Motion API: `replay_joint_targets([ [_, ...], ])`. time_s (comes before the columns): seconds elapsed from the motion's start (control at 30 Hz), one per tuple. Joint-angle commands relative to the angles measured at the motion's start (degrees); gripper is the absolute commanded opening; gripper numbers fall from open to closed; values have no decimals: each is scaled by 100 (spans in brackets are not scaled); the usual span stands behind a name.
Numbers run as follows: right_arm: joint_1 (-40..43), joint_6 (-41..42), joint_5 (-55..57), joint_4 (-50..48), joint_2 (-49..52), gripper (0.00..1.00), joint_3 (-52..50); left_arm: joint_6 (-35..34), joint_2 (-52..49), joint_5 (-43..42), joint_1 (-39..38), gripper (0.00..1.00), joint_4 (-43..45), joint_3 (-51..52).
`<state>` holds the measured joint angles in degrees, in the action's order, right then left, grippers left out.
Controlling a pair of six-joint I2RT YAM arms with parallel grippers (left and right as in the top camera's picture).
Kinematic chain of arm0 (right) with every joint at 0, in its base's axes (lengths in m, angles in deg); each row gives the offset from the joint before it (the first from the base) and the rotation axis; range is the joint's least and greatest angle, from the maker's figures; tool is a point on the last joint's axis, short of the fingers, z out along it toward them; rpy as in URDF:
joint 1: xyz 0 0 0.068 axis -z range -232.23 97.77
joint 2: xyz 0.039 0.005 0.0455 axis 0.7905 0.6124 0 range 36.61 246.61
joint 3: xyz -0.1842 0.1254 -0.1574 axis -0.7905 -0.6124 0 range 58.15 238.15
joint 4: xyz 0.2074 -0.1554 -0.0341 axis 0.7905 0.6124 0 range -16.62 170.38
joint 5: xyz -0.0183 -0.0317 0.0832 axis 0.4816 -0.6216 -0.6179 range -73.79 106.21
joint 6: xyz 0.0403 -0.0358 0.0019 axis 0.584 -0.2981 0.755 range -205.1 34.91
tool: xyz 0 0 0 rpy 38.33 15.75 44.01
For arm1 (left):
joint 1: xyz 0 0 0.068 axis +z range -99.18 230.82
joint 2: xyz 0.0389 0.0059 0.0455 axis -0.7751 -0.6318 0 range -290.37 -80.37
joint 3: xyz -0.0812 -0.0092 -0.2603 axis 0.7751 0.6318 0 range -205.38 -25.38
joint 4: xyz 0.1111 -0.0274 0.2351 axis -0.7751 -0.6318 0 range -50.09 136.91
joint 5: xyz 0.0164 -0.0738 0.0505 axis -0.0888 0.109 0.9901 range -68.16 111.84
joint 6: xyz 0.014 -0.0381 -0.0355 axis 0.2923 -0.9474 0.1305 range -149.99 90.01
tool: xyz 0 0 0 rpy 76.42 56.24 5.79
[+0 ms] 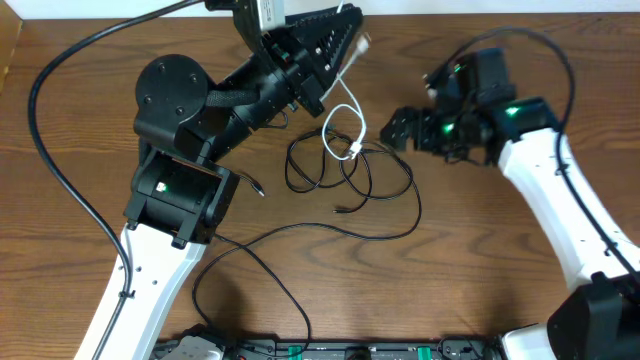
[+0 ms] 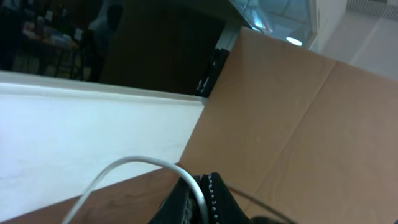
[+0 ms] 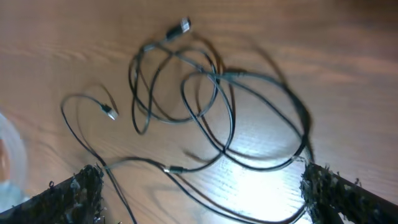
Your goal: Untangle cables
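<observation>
From overhead, finds the left gripper at 12 o'clock of the table, raised and clamped on the white cable, its loops hanging down to the black cables tangled at the centre, with the right gripper near the tangle's 2 o'clock side. Through the left wrist, shows the white cable arching in from 8 o'clock and pinched between closed fingers at 6 o'clock. Through the right wrist, looks down on the black cables looped over one another flat on the wood, a plug at 12 o'clock, fingers spread wide at 7 and 5 o'clock, gripping nothing.
</observation>
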<state>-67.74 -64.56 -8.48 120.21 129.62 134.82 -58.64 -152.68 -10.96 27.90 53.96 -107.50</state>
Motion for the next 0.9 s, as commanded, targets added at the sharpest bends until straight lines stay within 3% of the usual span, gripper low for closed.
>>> replay_joint_targets([
  [0.0,-46,-26,-24,-50,-4,99,-260,-90,50,-17,79,7,-199,-164],
  [0.23,-24,90,-28,-11,-4,99,-455,297,-118,1414,79,7,-1965,-164],
  [0.37,-26,90,-31,-15,-4,99,-455,507,-391,1510,79,8,-2592,-166],
  [0.53,-24,87,-31,-33,-4,99,-455,516,-710,1561,170,7,-2675,-387],
  [0.87,-26,87,-31,-33,-4,99,-455,702,-2122,1543,1010,7,-2629,-2522],
])
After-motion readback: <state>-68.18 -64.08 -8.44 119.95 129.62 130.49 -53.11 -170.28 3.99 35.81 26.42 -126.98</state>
